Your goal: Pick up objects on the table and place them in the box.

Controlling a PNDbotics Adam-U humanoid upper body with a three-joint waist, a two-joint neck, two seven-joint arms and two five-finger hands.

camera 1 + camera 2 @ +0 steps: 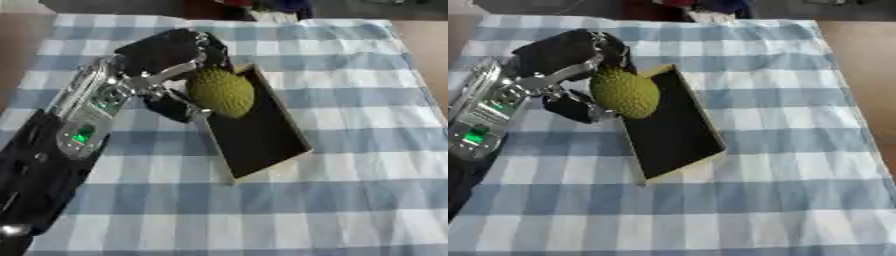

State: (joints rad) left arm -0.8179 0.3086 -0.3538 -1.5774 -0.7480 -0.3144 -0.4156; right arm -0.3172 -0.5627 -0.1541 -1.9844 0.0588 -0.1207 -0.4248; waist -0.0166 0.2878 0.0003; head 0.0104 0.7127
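Bumpy green fruit [221,92] in left hand [166,55], hiding box [262,137] far end.

The bumpy green round fruit [220,91] covers the far end of the shallow, dark-lined cardboard box [262,137]. The black robot left hand [166,55] hides the fruit's left side (finger contact there cannot be made out). Blurred dark shapes [262,7] are cut off beyond the bench's checked cloth [350,200].

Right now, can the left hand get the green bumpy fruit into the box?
Probably yes. The left hand already has its fingers curled round the green bumpy fruit over the box's far end, and nothing blocks the dark interior.
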